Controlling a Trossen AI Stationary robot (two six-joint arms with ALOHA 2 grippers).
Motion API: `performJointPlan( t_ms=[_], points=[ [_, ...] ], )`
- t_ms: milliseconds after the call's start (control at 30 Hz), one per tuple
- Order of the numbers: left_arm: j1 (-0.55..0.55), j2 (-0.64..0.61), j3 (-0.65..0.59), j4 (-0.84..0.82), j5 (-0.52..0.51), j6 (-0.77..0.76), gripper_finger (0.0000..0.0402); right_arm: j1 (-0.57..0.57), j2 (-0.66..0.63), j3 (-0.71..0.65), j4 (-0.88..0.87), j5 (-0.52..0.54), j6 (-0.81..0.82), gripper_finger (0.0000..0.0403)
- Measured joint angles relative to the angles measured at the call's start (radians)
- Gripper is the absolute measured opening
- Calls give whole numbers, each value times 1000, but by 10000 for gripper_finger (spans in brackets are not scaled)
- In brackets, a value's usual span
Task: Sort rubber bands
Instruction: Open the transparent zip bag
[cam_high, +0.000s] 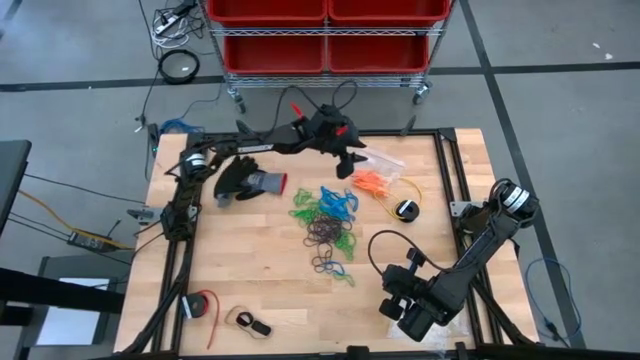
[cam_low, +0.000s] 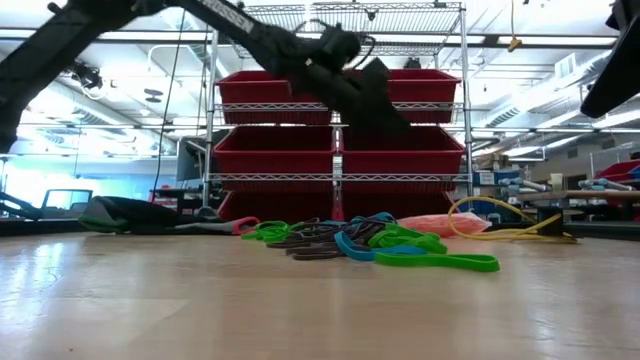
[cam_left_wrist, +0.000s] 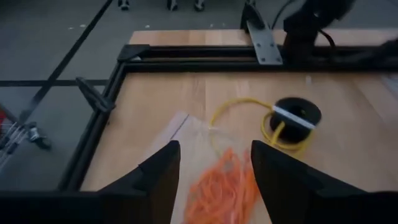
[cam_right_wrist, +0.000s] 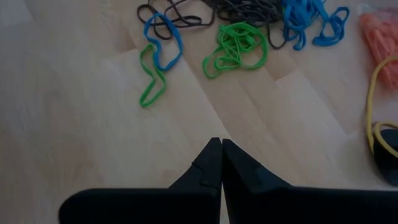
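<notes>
Left gripper (cam_left_wrist: 214, 165) half open over orange bands (cam_left_wrist: 222, 186); right gripper (cam_right_wrist: 221, 163) closed, empty, parked over surface (cam_high: 260, 270).

White letters reading "TROSSEN", partly cut off, run along the left arm (cam_low: 215, 15), toward 11 o'clock in the low view.

Wooden desk (cam_high: 250, 270) with black frame rails. Dark glove (cam_high: 247, 182) with red cuff near far left corner. Yellow cable (cam_high: 398, 196) coiled by black puck (cam_high: 406, 209) on right side. Red bins (cam_high: 325, 28) on wire shelf beyond desk.
</notes>
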Motion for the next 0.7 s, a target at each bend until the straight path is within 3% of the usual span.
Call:
performJointPlan(
  t_ms=[467,567,700],
  points=[
    [-87,-380,2,-705,-7,181,202,-76,0,0,-6,27,-151,0],
    [-137,-441,-6,-824,-51,190,202,-128,0,0,2,34,-237,0],
    [-207,-561,-94,-846,-171,170,202,-206,0,0,18,33,-362,0]
  ],
)
